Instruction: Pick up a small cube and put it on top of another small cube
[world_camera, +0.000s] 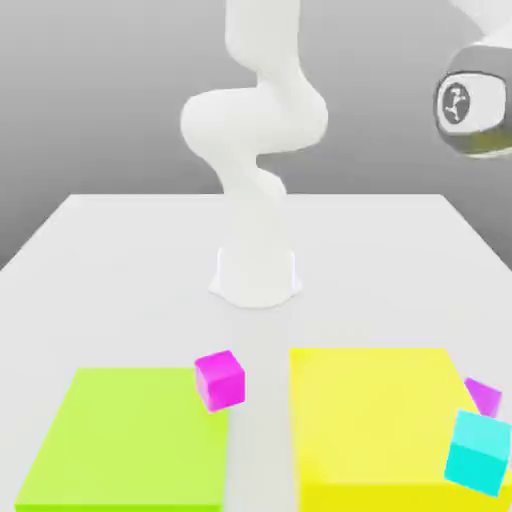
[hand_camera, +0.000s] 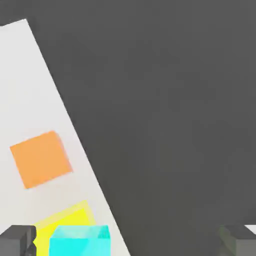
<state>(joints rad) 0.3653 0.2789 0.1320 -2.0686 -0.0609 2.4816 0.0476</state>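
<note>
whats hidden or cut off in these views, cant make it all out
- magenta cube at the exterior view's right: partly hidden behind the cyan cube and yellow block
- arm's hand, exterior view: cut off by the right edge
- cyan cube, hand view: cut off by the frame edge

slab (world_camera: 125, 440) at the exterior view's left, another slab (world_camera: 375, 415) right, cubes (hand_camera: 41, 160) by both, table (world_camera: 150, 270) beneath

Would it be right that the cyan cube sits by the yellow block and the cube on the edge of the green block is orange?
Not quite: the exterior view shows the cube on the green block's edge is magenta.
</note>
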